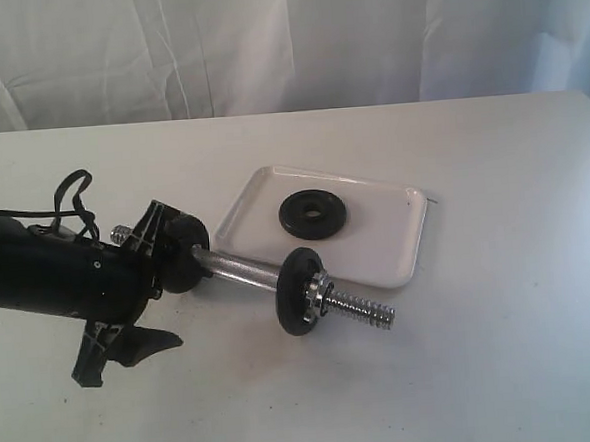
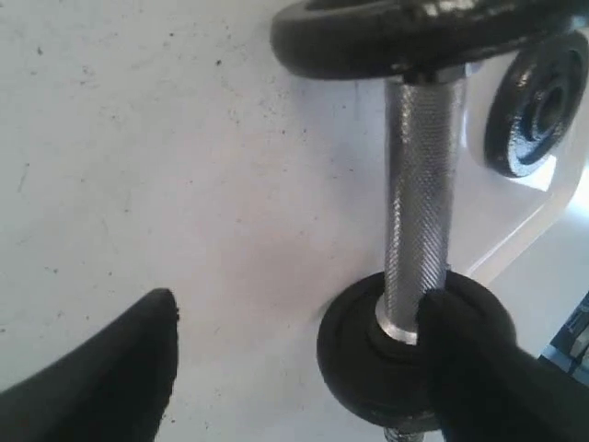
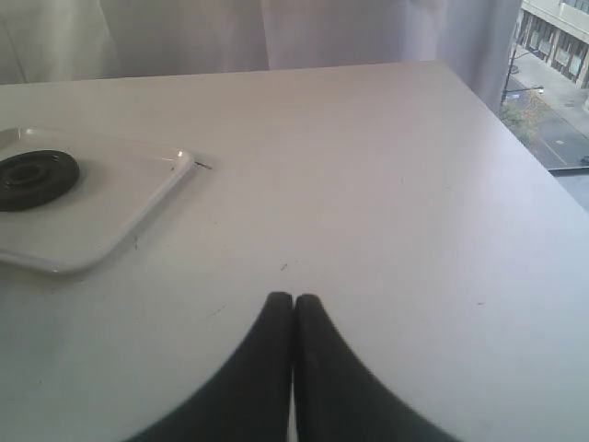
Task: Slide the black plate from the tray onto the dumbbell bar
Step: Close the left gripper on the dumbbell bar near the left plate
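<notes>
Listing from the left of the exterior frame: left gripper (image 1: 164, 277), lower left, jaws spread wide and holding nothing. One of its fingers (image 2: 120, 378) is at the end disc (image 1: 184, 253) of the dumbbell bar (image 1: 243, 267), the other well off toward the front over bare table; whether one finger touches that disc cannot be told. The bar lies on the table (image 1: 503, 348), running from centre left down toward the lower middle, probably laid there so that an end can take another disc. Toward its right end: a second disc (image 1: 297, 291), a chrome nut collar (image 1: 325, 294) against it, then the bare threaded end (image 1: 373, 313); the collar appears to block that end. Right of centre: the tray (image 1: 381, 241), white, low-rimmed, its near edge just beside the second disc. The black plate (image 1: 313, 214) lies flat in the tray's left half, apart from every rim, so a finger has room around it and only the shallow lip to clear. The right half and lower part of the frame are open table; the far edge meets a curtain (image 1: 264, 43). The right gripper (image 3: 294, 304), seen only in its own wrist view, is closed tight on nothing above bare table, well apart from the tray.
</notes>
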Motion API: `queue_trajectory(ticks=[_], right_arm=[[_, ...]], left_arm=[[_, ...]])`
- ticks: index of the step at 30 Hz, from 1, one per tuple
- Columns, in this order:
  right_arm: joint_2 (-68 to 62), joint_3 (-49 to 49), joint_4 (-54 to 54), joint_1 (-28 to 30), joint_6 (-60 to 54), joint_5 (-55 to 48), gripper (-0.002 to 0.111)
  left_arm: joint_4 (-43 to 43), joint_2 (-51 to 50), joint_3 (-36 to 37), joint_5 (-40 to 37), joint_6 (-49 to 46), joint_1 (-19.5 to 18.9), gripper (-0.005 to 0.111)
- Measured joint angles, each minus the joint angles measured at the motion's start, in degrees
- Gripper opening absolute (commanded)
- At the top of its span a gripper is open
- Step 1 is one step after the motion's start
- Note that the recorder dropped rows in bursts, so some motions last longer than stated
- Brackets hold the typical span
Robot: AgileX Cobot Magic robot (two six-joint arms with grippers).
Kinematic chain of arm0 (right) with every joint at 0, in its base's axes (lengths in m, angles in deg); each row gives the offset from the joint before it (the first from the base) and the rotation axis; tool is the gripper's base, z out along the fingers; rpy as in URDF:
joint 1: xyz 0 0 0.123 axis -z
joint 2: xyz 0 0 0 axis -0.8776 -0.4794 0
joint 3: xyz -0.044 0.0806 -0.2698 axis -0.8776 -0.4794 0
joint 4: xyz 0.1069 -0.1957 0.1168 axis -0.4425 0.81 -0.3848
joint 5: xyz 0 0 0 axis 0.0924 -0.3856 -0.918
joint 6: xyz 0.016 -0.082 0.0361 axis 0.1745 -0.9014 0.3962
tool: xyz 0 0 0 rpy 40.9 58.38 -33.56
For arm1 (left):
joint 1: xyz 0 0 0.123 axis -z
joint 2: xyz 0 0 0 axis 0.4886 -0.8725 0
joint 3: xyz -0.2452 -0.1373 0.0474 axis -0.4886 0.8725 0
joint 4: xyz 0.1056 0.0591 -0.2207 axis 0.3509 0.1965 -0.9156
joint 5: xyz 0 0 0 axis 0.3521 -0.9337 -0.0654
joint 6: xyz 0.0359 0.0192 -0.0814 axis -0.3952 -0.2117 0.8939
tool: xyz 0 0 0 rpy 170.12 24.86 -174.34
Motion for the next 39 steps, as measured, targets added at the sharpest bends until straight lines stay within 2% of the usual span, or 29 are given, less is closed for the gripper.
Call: queue_trajectory(ticks=[9, 18, 24, 30, 39], right_arm=[[0.00, 0.00, 0.00, 0.00, 0.00, 0.00, 0.000], [0.00, 0.00, 0.00, 0.00, 0.00, 0.00, 0.000], [0.00, 0.00, 0.00, 0.00, 0.00, 0.00, 0.000], [0.00, 0.00, 0.00, 0.00, 0.00, 0.00, 0.000], [0.00, 0.00, 0.00, 0.00, 0.00, 0.00, 0.000]], left_arm=[[-3.65, -3.58, -5.84, 1.63, -6.62, 0.30, 0.075], [-5.85, -8.95, -10.97, 2.11, -7.21, 3.58, 0.075], [-7.09, -10.70, -11.90, 6.43, -7.21, 5.65, 0.075], [-7.70, -12.03, -12.01, 10.71, -7.21, 5.85, 0.075], [-7.82, -15.62, -16.13, 11.20, -7.45, 5.85, 0.075]])
